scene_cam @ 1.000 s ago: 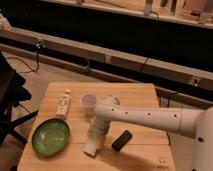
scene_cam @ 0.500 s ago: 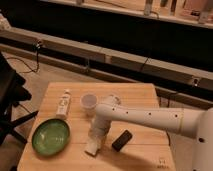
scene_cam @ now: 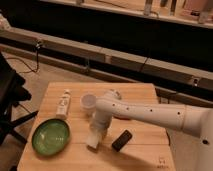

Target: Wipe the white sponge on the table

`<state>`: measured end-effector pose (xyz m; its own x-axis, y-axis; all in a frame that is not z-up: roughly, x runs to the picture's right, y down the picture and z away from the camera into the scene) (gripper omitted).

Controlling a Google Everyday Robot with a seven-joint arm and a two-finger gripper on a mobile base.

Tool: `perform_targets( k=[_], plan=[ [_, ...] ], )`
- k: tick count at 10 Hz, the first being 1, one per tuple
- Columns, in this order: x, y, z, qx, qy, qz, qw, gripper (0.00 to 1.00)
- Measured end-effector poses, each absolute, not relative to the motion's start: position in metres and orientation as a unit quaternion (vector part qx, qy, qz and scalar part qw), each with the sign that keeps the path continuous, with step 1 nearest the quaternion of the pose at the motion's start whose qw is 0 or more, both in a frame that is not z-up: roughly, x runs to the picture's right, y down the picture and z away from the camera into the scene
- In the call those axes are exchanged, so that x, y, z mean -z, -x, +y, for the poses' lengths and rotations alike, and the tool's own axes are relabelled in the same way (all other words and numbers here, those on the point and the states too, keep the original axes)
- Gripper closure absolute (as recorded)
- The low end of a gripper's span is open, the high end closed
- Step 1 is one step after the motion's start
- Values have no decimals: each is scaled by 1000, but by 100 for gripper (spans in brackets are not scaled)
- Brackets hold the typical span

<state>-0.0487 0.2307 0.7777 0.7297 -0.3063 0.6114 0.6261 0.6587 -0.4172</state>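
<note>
Pale plank-striped table [scene_cam: 75, 160], green plate [scene_cam: 51, 136], black block [scene_cam: 122, 140] — white gripper [scene_cam: 96, 131] at white sponge [scene_cam: 93, 144], mid-table

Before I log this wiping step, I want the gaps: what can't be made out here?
Camera view, the only one:
1. white sponge: upper end hidden under the pincer, low over the table's front middle.
2. dark block beside it: too blurred to identify.
3. logo mark: too small to read.

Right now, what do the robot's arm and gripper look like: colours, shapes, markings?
The arm is a thick white tube with rounded joints and small dark dots along its side. No cables show. The gripper, also white, is at its end above the table, between the green plate and a small dark block.
</note>
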Motion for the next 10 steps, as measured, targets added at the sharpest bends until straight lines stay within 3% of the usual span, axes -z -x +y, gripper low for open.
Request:
perform_targets(
  k=[6,10],
  plan=[
    [-793,104,230,301,308,-282,857,99],
    [-780,113,252,304,307,-302,849,99]
  ],
)
